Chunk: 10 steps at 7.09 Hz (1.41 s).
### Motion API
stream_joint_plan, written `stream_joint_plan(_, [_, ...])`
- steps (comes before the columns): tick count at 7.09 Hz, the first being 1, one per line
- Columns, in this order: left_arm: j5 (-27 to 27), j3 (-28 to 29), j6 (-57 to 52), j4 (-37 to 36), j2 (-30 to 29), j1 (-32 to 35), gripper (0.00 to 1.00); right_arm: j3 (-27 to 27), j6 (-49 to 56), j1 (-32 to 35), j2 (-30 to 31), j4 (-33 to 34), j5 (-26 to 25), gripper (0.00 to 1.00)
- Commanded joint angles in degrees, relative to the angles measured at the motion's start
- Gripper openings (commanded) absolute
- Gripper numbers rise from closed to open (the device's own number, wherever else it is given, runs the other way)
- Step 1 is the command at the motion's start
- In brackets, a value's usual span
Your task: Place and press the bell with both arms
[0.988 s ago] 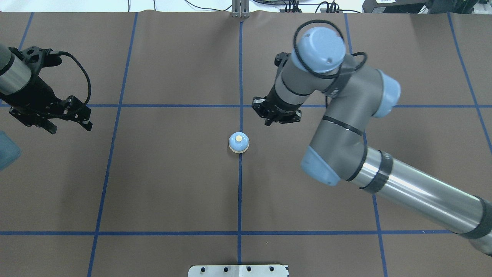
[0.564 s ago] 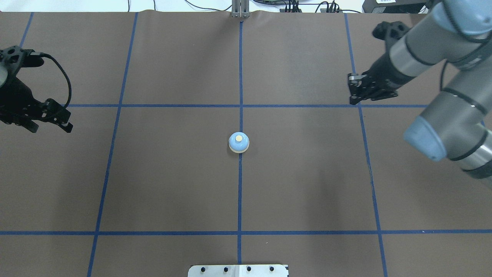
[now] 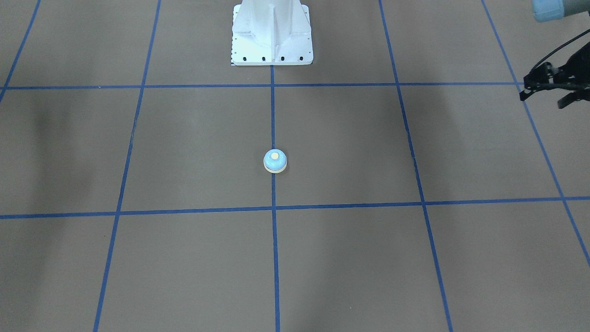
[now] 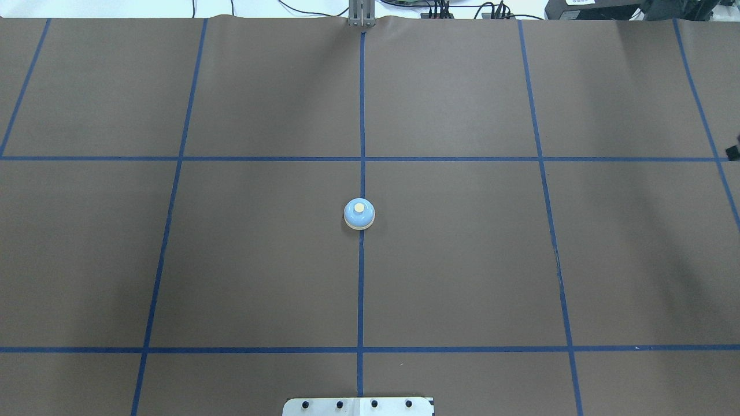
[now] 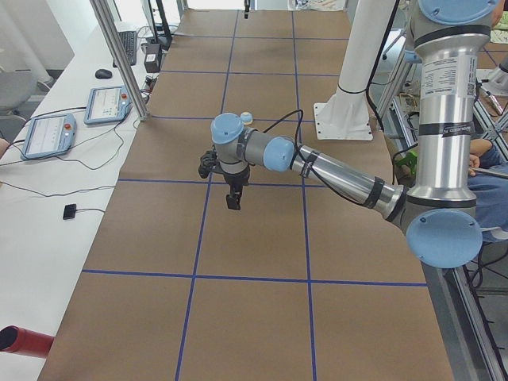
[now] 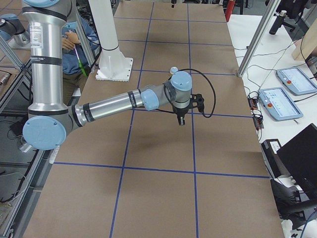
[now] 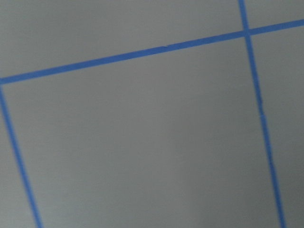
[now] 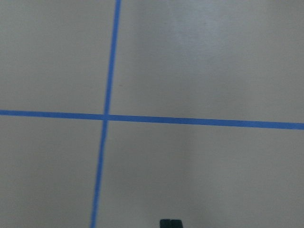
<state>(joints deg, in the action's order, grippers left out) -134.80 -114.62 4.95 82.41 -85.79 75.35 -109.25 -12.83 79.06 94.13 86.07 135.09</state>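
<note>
Front cam: the bell (image 3: 275, 161) sat upright mid-tabletop (image 3: 184, 152), on the centre tape (image 3: 273, 115) line, w/ nothing touching it. The L hand (image 3: 545, 99) hung at the frame edge, well apart from it, fingers apart & empty. White pedestal (image 3: 272, 41) at top. Overhead: bell alone on the line; only a black sliver of the R hand (image 4: 733, 152) showed at the edge, so apart or together, couldn't tell. Judgement: placing looked done. Whether the press had happened the stills didn't show; w/ both hands so far off, either the press was left to do or the run was over. Left side cam: brown mat w/ blue grid, white bench alongside w/ two pendants (image 5: 107, 103) & cables. Right side cam: the same bench w/ pendants, and a seated person (image 6: 81, 37) beside the pedestal. Wrist cams: just mat & tape, blurred; the R one caught one dark tip at its bottom edge.
</note>
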Motion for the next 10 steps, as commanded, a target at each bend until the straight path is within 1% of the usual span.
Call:
stream_joint_plan(1, [4.7, 1.4, -9.8, 0.2, 3.7, 5.0, 1.0, 0.2, 14.8, 6.8, 5.1, 2.9, -0.5, 1.0])
stream_joint_plan(2, [4.6, 1.6, -9.9, 0.2, 3.8, 5.5, 1.0, 0.2, 15.3, 7.3, 6.1, 2.9, -1.1, 1.0])
stream_joint_plan(4, [4.5, 4.5, -11.1, 0.6, 4.0, 7.3, 1.0, 0.4, 15.5, 7.6, 6.0, 3.8, -1.8, 1.0])
stream_joint_plan(6, [4.5, 5.8, -11.2, 0.7, 3.9, 7.7, 1.0, 0.4, 15.5, 6.8, 5.7, 4.5, -1.9, 1.0])
stream_joint_plan(7, [4.5, 6.9, -11.3, 1.1, 3.9, 7.7, 1.0, 0.8, 15.5, 6.4, 5.6, 5.8, -1.9, 1.0])
stream_joint_plan(10, [1.5, 8.2, -11.2, 1.5, 4.0, 9.1, 1.0, 1.0, 15.6, 5.5, 1.2, 13.4, -1.9, 1.0])
